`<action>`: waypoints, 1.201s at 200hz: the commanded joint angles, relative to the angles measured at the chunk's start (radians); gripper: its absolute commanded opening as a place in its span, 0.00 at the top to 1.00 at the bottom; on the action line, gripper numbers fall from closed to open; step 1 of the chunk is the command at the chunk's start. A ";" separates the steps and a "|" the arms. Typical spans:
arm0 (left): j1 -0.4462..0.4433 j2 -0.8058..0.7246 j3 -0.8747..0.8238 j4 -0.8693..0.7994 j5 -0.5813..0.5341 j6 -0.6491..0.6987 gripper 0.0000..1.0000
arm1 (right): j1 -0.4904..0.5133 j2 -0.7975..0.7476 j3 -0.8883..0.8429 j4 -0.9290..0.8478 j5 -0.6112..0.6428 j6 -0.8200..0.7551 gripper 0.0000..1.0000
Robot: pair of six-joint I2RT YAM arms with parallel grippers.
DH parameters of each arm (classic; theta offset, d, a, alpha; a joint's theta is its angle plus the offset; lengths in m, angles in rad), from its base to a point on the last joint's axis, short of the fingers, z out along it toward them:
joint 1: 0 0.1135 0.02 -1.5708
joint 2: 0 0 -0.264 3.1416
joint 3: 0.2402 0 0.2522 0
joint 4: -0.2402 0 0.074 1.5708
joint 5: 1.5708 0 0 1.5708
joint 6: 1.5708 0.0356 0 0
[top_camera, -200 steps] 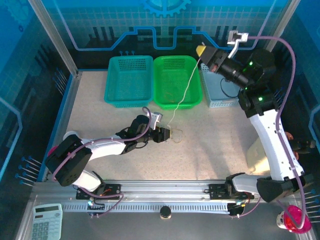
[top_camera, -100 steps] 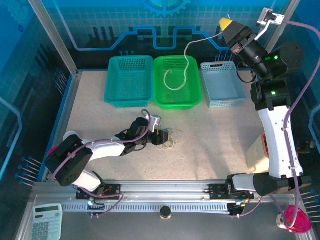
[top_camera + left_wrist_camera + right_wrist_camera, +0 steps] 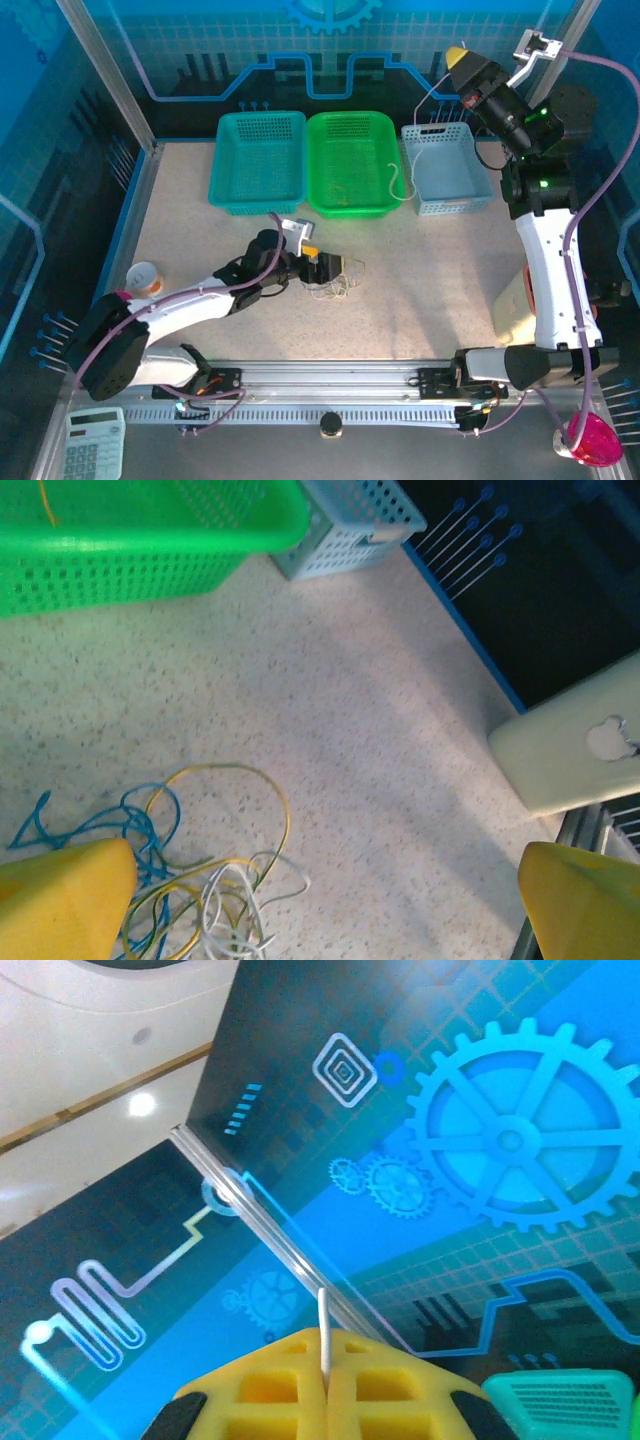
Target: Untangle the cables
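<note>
Two claws hold apart across the frame. At upper right, the right claw (image 3: pixel 458 56) is raised high against the blue back wall, its yellow pads clenched on a white cable (image 3: pixel 322 1322). The cable trails down, its loose end near the gap between the green basket (image 3: pixel 350 211) and the light-blue basket (image 3: pixel 452 207). Near centre, the left claw (image 3: pixel 322 268) is released, fingers spread wide, low over the other cables (image 3: pixel 338 281), a small blue, yellow and white clump on the speckled bench (image 3: pixel 430 290).
</note>
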 commanded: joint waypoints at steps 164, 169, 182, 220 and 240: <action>0.127 -0.140 0.234 -0.343 -0.186 -0.042 0.01 | -0.072 0.131 -0.025 -0.055 0.183 -0.251 1.00; 0.130 -0.143 0.232 -0.343 -0.184 -0.042 0.01 | -0.072 0.135 -0.023 -0.061 0.194 -0.264 1.00; 0.137 -0.143 0.230 -0.344 -0.177 -0.044 0.01 | -0.072 0.145 -0.017 -0.076 0.219 -0.293 1.00; 0.146 -0.137 0.233 -0.347 -0.162 -0.048 0.01 | -0.071 0.186 -0.001 -0.108 0.302 -0.350 1.00; 0.149 -0.137 0.235 -0.349 -0.158 -0.046 0.01 | -0.070 0.205 0.008 -0.121 0.357 -0.375 1.00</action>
